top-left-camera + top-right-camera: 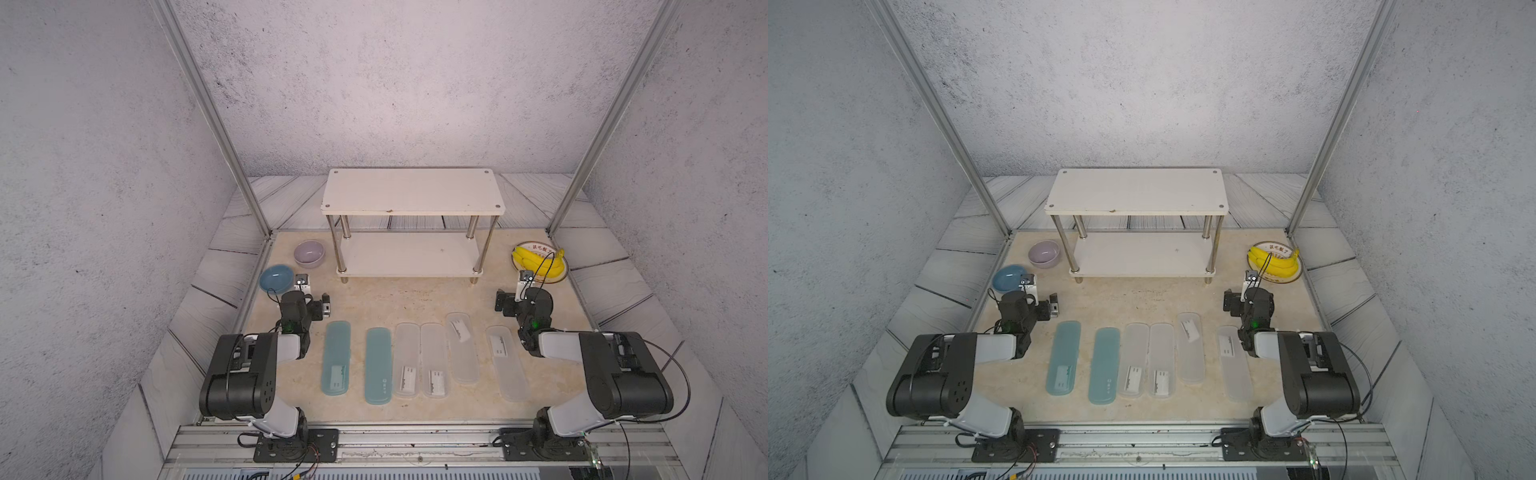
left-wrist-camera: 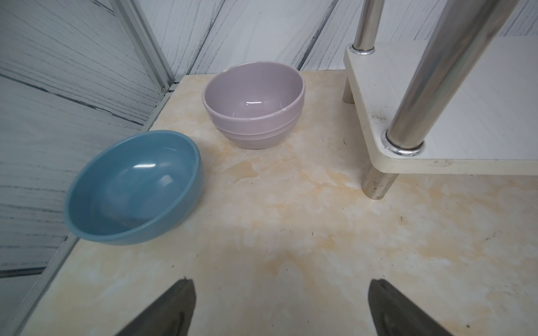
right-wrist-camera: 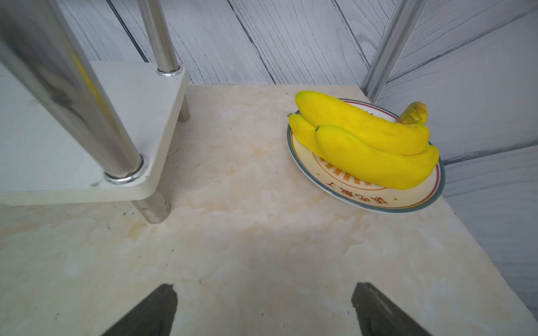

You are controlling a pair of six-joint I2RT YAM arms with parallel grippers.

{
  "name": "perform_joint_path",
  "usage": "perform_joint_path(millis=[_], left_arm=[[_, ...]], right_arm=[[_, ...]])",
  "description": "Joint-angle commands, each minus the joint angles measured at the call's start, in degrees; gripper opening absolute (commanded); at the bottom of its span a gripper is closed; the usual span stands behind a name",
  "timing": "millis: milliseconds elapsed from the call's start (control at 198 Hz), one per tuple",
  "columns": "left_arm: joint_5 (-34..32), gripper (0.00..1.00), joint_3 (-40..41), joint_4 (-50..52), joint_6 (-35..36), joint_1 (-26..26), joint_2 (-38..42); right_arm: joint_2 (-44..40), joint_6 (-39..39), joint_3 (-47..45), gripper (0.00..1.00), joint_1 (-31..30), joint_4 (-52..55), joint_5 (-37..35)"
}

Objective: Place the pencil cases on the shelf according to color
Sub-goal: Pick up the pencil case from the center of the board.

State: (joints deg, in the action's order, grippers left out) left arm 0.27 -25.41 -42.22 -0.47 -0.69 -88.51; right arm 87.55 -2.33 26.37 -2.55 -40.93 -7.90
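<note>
Two teal-blue pencil cases (image 1: 336, 357) (image 1: 378, 365) and several frosted clear ones (image 1: 433, 360) (image 1: 506, 361) lie side by side on the table's near half in both top views. The two-tier white shelf (image 1: 411, 191) (image 1: 1136, 191) stands at the back with both boards bare. My left gripper (image 1: 320, 301) (image 2: 281, 288) hovers open just beyond the teal cases' far ends, holding nothing. My right gripper (image 1: 507, 300) (image 3: 265, 291) is open too, beyond the rightmost clear case and over bare tabletop. The wrist views show the bowls, the plate of bananas and the shelf's lower corners (image 2: 378, 163) (image 3: 145, 189), no cases.
A blue bowl (image 1: 276, 278) (image 2: 134, 186) and a lilac bowl (image 1: 309, 253) (image 2: 253, 104) sit left of the shelf. On the right, a plate (image 1: 559, 279) (image 3: 378, 200) holds yellow bananas (image 1: 540, 259) (image 3: 364, 145). Metal frame posts and panel walls enclose the table.
</note>
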Motion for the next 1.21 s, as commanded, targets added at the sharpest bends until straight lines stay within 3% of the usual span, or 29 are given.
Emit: perform_joint_path(millis=[0,843,949,1019,1110,1206], left_arm=[[-0.17,0.99,-0.85,0.31,-0.50,-0.44,0.88],[-0.27,0.99,-0.73,0.21,-0.62,-0.45,0.88],[-1.51,0.99,-1.36,-0.05,-0.82,-0.41,2.04],[-5.48,0.99,-5.94,12.07,-2.18,-0.28,6.21],[-14.44,1.00,-15.57,31.42,-9.56,0.32,9.58],[-16.96,1.00,-22.38,41.50,-15.01,0.25,11.59]], right_arm=[[0.34,-0.22,0.01,1.00,0.24,-0.12,-0.80],[0.27,-0.23,0.02,1.00,0.33,-0.03,-0.62],[-0.99,-1.78,1.16,1.00,0.35,1.71,-4.70],[-4.00,-3.00,4.91,1.00,0.33,9.95,-7.96],[-6.18,-8.95,15.51,1.00,0.33,33.70,-14.35],[-4.84,-14.48,24.73,1.00,0.25,51.79,-17.47]])
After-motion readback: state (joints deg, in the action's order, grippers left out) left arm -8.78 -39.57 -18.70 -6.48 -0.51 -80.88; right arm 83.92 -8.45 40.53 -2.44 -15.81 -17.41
